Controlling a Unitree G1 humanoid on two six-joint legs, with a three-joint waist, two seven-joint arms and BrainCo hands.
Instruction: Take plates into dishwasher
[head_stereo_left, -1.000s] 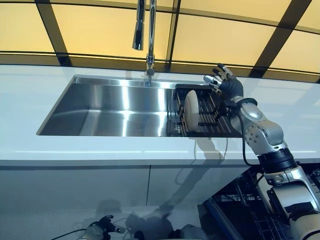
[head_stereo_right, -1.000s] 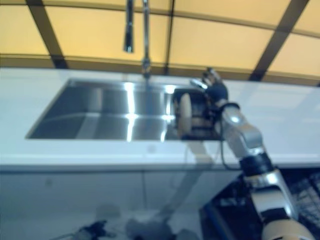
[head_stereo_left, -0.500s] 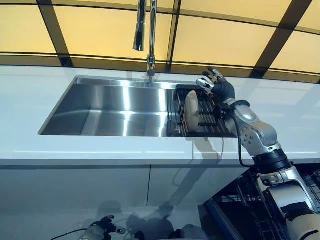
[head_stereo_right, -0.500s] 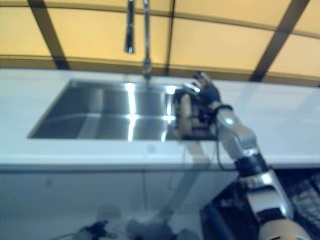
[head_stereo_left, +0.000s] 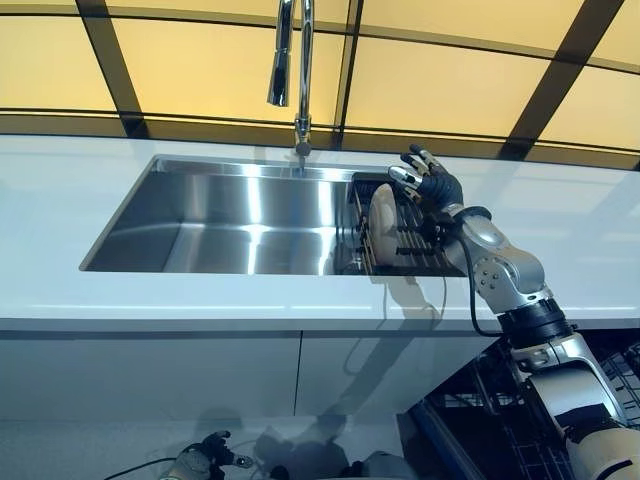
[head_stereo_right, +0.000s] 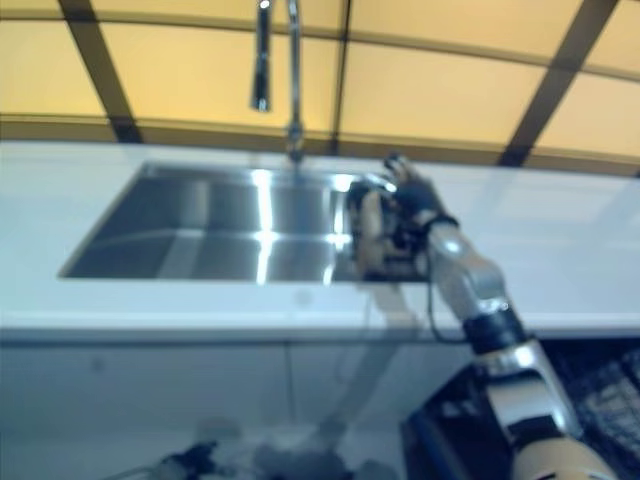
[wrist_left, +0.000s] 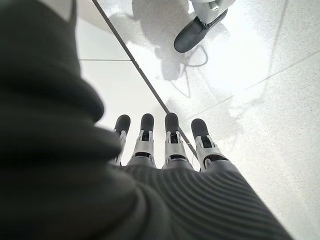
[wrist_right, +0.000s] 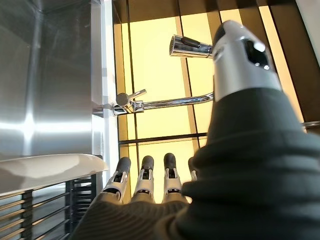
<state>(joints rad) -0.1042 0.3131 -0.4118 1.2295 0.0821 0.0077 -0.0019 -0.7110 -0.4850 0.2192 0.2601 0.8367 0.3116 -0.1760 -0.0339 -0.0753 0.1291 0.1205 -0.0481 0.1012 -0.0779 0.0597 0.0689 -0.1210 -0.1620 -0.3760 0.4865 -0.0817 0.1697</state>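
Note:
A cream plate (head_stereo_left: 382, 222) stands on edge in a black dish rack (head_stereo_left: 420, 245) set in the right end of the steel sink (head_stereo_left: 230, 215). My right hand (head_stereo_left: 430, 184) hovers open just above and behind the plate's top edge, fingers straight and spread, not touching it. In the right wrist view the plate's rim (wrist_right: 45, 167) shows just left of the straight fingers (wrist_right: 145, 177). My left hand (head_stereo_left: 196, 462) hangs low near the floor, and its wrist view shows the fingers (wrist_left: 172, 142) straight with nothing held.
A tall chrome faucet (head_stereo_left: 298, 70) rises behind the sink, just left of the rack. White countertop (head_stereo_left: 590, 230) surrounds the sink. The open dishwasher's dark rack (head_stereo_left: 500, 420) shows at lower right, below the counter.
My right hand has moved slightly left and down, closer to the plate's top edge. The camera has shifted slightly.

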